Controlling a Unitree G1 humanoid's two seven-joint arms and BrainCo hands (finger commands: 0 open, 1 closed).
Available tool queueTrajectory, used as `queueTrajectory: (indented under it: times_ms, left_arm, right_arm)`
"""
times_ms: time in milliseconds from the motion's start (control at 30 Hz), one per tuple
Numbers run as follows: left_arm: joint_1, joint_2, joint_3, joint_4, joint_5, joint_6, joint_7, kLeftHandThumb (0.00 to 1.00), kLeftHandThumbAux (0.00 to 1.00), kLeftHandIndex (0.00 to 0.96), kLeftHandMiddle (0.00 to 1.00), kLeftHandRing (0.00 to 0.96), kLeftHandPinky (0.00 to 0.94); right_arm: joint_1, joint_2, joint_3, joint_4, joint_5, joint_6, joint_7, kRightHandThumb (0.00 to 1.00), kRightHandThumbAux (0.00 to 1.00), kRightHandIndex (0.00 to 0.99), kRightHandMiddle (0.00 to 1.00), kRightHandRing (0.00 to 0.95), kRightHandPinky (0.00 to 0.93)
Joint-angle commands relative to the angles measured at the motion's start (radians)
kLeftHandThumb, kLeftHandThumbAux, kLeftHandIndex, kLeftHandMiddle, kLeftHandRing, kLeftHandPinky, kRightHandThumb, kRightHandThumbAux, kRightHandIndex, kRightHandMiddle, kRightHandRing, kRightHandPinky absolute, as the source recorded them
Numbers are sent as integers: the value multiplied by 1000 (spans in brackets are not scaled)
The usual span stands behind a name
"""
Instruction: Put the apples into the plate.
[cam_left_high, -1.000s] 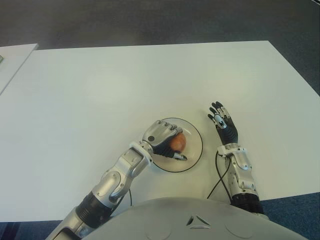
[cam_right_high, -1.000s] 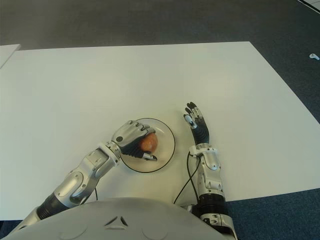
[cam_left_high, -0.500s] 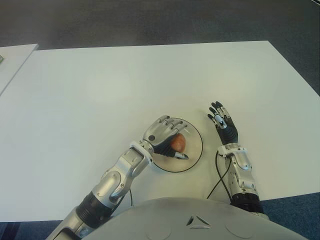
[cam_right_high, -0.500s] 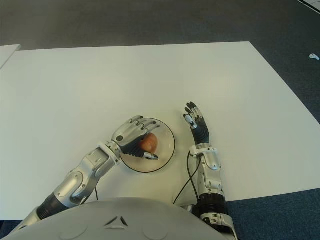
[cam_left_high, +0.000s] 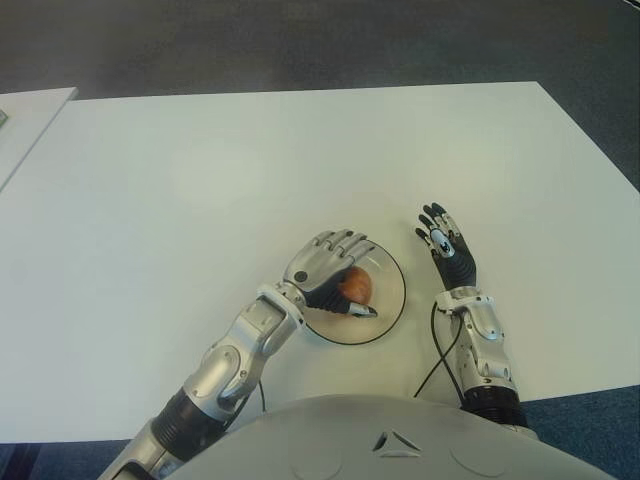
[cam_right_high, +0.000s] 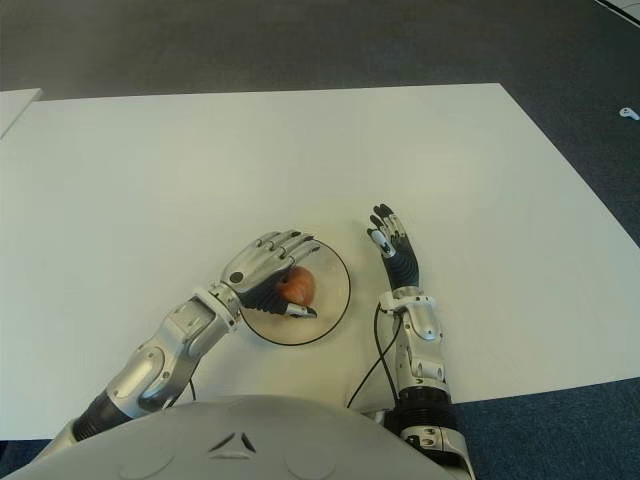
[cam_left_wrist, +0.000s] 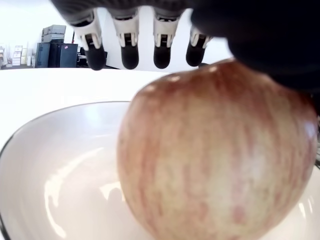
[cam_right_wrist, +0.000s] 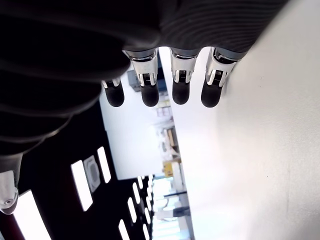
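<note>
A red-yellow apple (cam_left_high: 356, 286) sits in the white, dark-rimmed plate (cam_left_high: 396, 291) near the table's front edge. My left hand (cam_left_high: 345, 268) hovers over it from the left. Its fingers (cam_left_wrist: 130, 54) are stretched out straight above the apple (cam_left_wrist: 215, 155), no longer wrapped around it, and the thumb lies low beside the fruit. The left wrist view shows the apple resting on the plate's (cam_left_wrist: 55, 170) white bottom. My right hand (cam_left_high: 441, 238) shows on the table just right of the plate, fingers straight and holding nothing.
The white table (cam_left_high: 250, 160) stretches wide to the back and both sides. A second white table's corner (cam_left_high: 25, 115) shows at far left. A black cable (cam_left_high: 438, 350) runs along my right forearm. Dark carpet lies beyond the table's edges.
My left hand's fingers have uncurled from the apple and spread out above it, leaving the apple in the plate. The right hand has not moved.
</note>
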Motion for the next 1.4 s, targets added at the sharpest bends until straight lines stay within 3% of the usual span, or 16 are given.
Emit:
queueTrajectory:
  times_ms: [33, 533, 633, 700, 800, 900, 967, 1033, 1100, 1233, 1400]
  left_arm:
    - [24, -21, 13, -7, 4, 38, 7, 80, 282, 0, 0, 0, 0]
    - [113, -80, 84, -90, -45, 107, 81, 149, 290, 0, 0, 0, 0]
    - [186, -93, 192, -154, -147, 118, 137, 149, 287, 0, 0, 0, 3]
    - [212, -106, 219, -171, -182, 118, 159, 147, 286, 0, 0, 0, 6]
    - [257, -171, 243, -176, -260, 122, 215, 139, 283, 0, 0, 0, 20]
    - [320, -280, 298, -176, -477, 101, 278, 129, 283, 0, 0, 0, 21]
    - [346, -333, 329, -169, -601, 77, 297, 119, 286, 0, 0, 0, 13]
    - [393, -401, 397, -132, -785, -3, 330, 89, 285, 17, 0, 0, 7]
    - [427, -420, 436, -98, -865, -65, 349, 64, 283, 36, 0, 0, 2]
    - [480, -426, 478, -50, -898, -164, 396, 26, 287, 79, 10, 0, 18]
    - [484, -422, 489, 5, -896, -252, 427, 3, 318, 131, 31, 4, 53]
  right_arm:
    - [50, 4, 3, 36, -3, 42, 3, 167, 488, 53, 50, 29, 46]
    - [72, -1, 7, 17, -11, 33, 6, 158, 476, 62, 55, 40, 61]
    - [83, 6, 11, -5, -11, 46, -1, 160, 474, 65, 56, 43, 70]
    - [87, 7, 12, -13, -10, 51, -3, 161, 473, 66, 56, 45, 75]
    - [97, 6, 14, -27, -9, 56, -4, 164, 471, 67, 55, 44, 73]
    - [98, 2, 12, -30, -8, 59, 0, 165, 472, 65, 52, 41, 69]
    - [100, 0, 11, -32, -6, 61, 2, 165, 473, 65, 51, 39, 67]
    - [102, -3, 10, -35, -5, 65, 4, 165, 472, 66, 50, 37, 61]
    - [104, -5, 9, -38, -3, 69, 5, 164, 471, 67, 49, 35, 56]
    - [105, -9, 10, -38, -3, 73, 8, 164, 470, 70, 47, 31, 52]
    - [105, -11, 9, -32, -7, 65, 10, 163, 473, 74, 48, 33, 60]
